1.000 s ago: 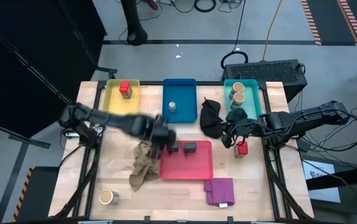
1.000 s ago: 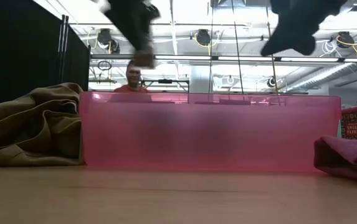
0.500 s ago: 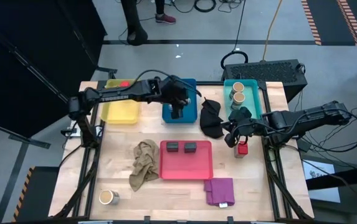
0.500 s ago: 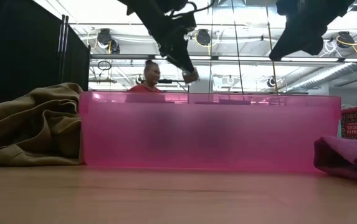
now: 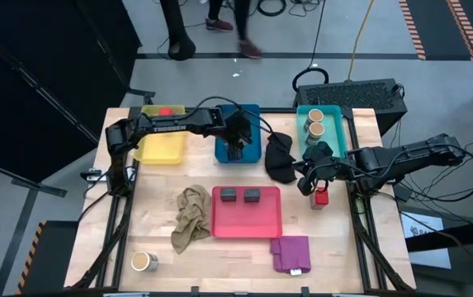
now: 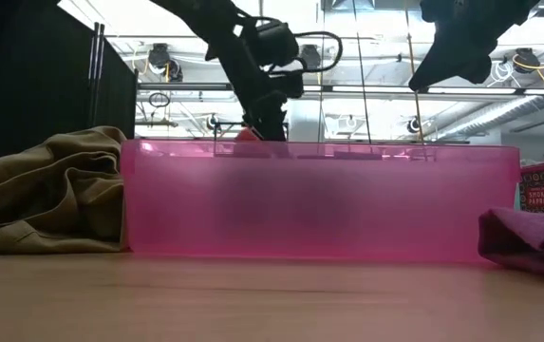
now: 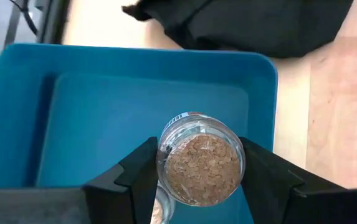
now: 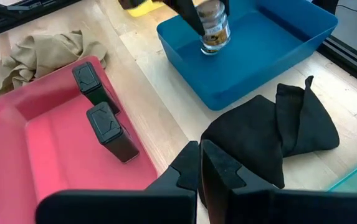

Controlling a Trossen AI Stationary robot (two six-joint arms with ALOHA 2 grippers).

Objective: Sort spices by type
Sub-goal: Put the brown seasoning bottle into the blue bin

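Observation:
My left gripper [image 5: 234, 148] is above the blue tray [image 5: 251, 115], shut on a small round jar with a cork lid [image 7: 200, 167]; the jar also shows in the right wrist view [image 8: 213, 31]. A second small jar [image 7: 159, 213] peeks out beside it. My right gripper [image 5: 305, 183] is shut and empty, next to a red cube [image 5: 319, 196] standing on the table. Two dark grey tins [image 5: 229, 195] [image 5: 253, 195] stand in the pink tray [image 5: 248, 227]. A red cube [image 5: 166, 110] sits in the yellow tray. Two tan jars [image 5: 314, 124] stand in the teal tray, and one more [image 5: 143, 261] stands at the near left. My left gripper pinches the jar's round side wall [image 7: 163, 163] just below the cork lid, one finger on each side. The fingers come from above and point down. The jar is upright, held above the blue tray.
A beige cloth [image 5: 188, 216] lies left of the pink tray. A black cloth [image 5: 281, 157] lies between the blue and teal trays, and a purple cloth [image 5: 291, 252] lies at the near right. People's legs show on the floor beyond the far edge.
My left gripper has swung from the pink tray's left side toward the far edge with the small jar. It came over the blue tray and is still above it. My right gripper has kept still.

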